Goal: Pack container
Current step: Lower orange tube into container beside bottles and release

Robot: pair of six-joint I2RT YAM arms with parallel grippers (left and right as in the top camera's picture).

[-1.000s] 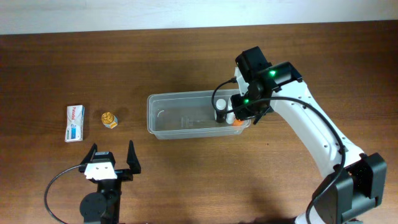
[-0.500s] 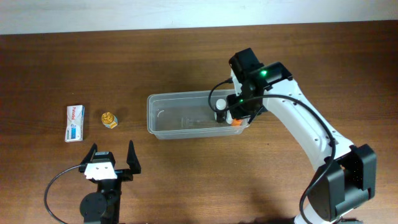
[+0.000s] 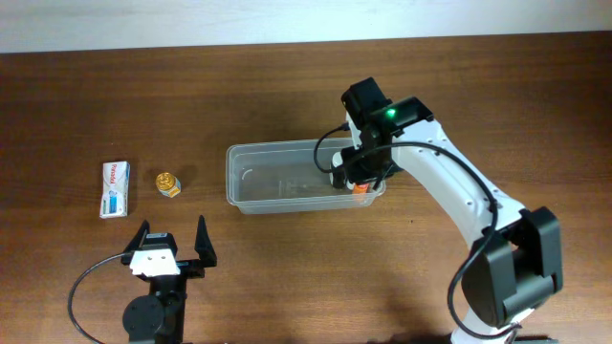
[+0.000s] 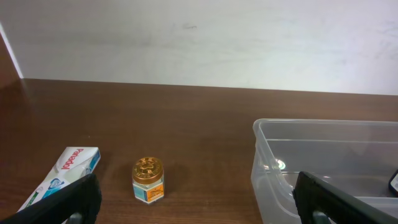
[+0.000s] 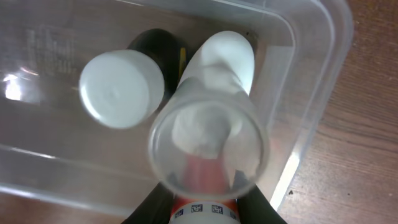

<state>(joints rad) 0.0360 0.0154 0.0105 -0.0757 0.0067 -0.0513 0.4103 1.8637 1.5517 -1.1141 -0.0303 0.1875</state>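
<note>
Left wrist view: Panadol box (image 4: 62, 174); left pincer (image 3: 173, 247) released, right pincer (image 5: 205, 211) grasping clear-capped bottle (image 5: 211, 124) in container (image 5: 314, 74).

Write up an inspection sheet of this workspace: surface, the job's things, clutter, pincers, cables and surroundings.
Surface: brown wooden table.
Job's things: clear container at mid-table. At its right end it holds a white-capped bottle and a black item. The Panadol box and gold-lidded jar lie outside it, to its left, not touching each other.
Clutter: nothing seen.
Pincers: left pincer open and empty, near the table's front edge. Right pincer shut on a clear-capped bottle at the container's right end.
Cables: one black cable loops beside the left arm; another runs along the right arm.
Surroundings: pale wall beyond the table.
</note>
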